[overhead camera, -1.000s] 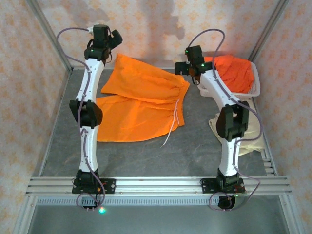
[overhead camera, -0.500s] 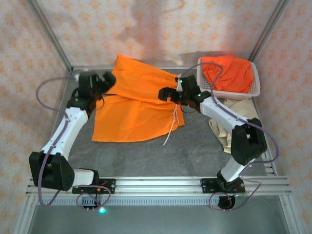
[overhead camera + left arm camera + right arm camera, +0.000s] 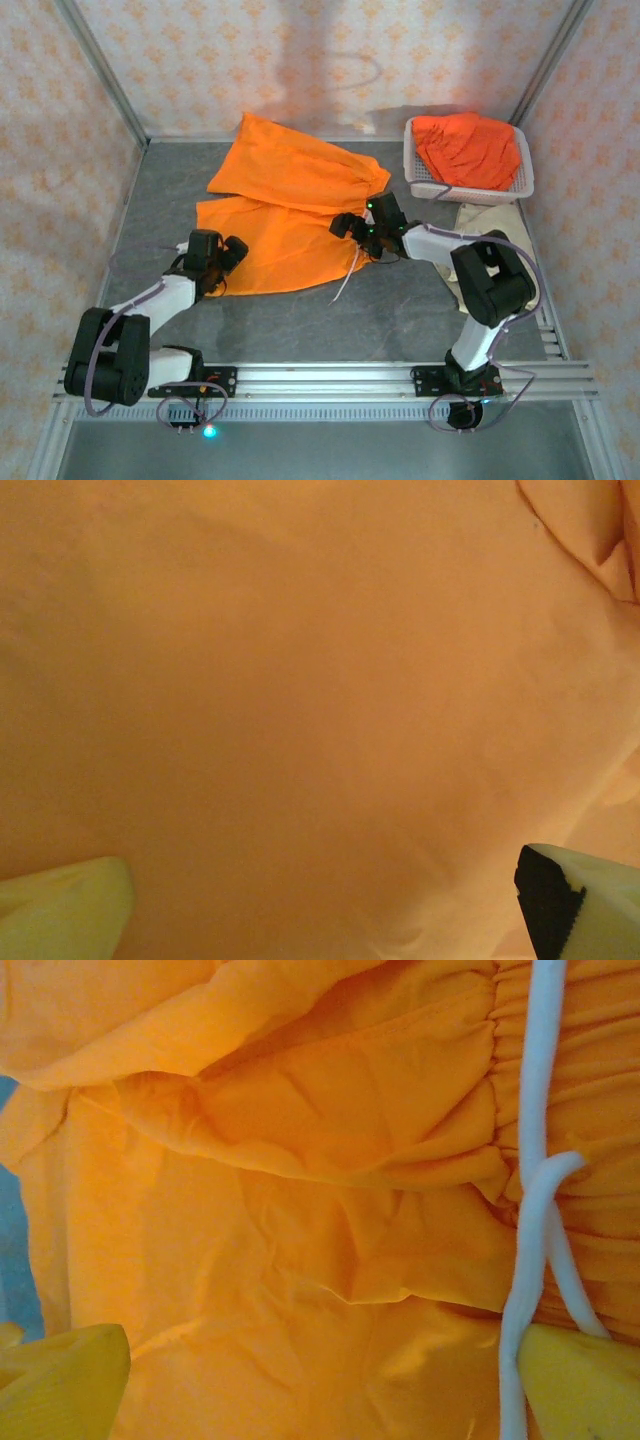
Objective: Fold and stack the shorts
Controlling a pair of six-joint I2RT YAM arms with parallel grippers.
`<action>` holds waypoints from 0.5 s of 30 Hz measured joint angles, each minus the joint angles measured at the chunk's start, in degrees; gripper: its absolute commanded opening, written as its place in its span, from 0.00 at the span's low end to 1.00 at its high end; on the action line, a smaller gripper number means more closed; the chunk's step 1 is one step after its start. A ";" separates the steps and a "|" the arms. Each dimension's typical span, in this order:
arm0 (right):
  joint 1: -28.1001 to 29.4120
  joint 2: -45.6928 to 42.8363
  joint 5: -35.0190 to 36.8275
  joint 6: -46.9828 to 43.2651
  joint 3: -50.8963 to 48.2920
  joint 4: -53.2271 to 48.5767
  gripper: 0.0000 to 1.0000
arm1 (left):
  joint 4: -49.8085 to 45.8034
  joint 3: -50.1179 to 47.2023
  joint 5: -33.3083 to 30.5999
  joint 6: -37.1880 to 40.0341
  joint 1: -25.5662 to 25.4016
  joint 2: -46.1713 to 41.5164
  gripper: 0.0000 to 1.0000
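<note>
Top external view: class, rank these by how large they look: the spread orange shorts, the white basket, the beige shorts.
1. Spread orange shorts, clearly largest.
2. White basket.
3. Beige shorts, though the right arm covers part, so ranks two and three are unsure.

Cream wallpaper panels with a peach floral print (image 3: 330,60) close in three sides. Slanted silver metal posts (image 3: 100,70) stand at the back corners. The dark grey stone-look tabletop (image 3: 400,310) is matte, with a ribbed aluminium rail (image 3: 330,378) along its near edge. Light is even, with soft shadows on the back wall.
</note>
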 measured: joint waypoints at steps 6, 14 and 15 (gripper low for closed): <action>0.00 -4.83 0.44 1.79 -7.02 4.11 0.99 | -1.11 -6.49 -1.73 -1.51 -0.02 -10.12 1.00; 0.00 -14.10 3.15 3.02 -11.15 -0.46 0.99 | -22.40 -5.33 -8.46 -3.96 0.00 -36.24 1.00; 0.00 -16.70 4.22 3.02 -11.15 -1.84 0.99 | -25.29 -3.98 -9.53 -4.35 0.00 -39.10 1.00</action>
